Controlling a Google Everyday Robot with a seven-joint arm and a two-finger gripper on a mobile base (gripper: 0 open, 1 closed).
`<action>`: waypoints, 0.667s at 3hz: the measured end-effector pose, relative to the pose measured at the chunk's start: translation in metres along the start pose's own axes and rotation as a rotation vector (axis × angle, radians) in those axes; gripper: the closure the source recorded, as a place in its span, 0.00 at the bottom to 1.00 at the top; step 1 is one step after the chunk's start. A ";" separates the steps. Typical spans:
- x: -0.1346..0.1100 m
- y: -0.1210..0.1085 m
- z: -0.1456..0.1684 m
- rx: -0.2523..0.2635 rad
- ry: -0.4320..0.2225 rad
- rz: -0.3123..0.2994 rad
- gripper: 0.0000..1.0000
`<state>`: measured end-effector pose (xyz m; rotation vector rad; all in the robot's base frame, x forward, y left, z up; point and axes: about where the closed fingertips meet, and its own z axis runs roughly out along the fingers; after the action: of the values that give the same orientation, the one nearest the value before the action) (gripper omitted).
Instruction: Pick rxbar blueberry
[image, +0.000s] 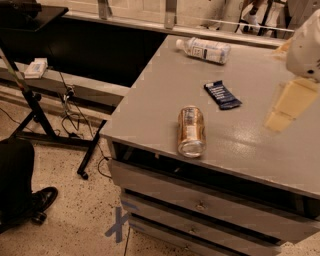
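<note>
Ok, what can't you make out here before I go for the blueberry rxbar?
Camera view only:
- gripper, right of the rxbar blueberry: just a pale shape, arm cut off by the right edge, height over the table unclear.
- rxbar lettering: too small to read.
- can label: too small to read.

Premises present as a robotics test lab or workshop area. Evidence: a grey metal drawer cabinet (150, 115) serving as worktop; a speckled hard floor (70, 230) marked with a blue tape cross (118, 222); loose cables (70, 107) trailing beneath a black stand-mounted table (30, 12); a person's black shoe (42, 200) at the left edge. The robot gripper (287, 107) hangs over the cabinet's right side.
</note>
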<state>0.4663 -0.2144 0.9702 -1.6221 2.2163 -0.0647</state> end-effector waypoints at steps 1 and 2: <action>-0.014 -0.050 0.028 0.044 -0.096 0.108 0.00; -0.030 -0.095 0.058 0.071 -0.154 0.220 0.00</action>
<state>0.5797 -0.2066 0.9498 -1.2927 2.2309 0.0410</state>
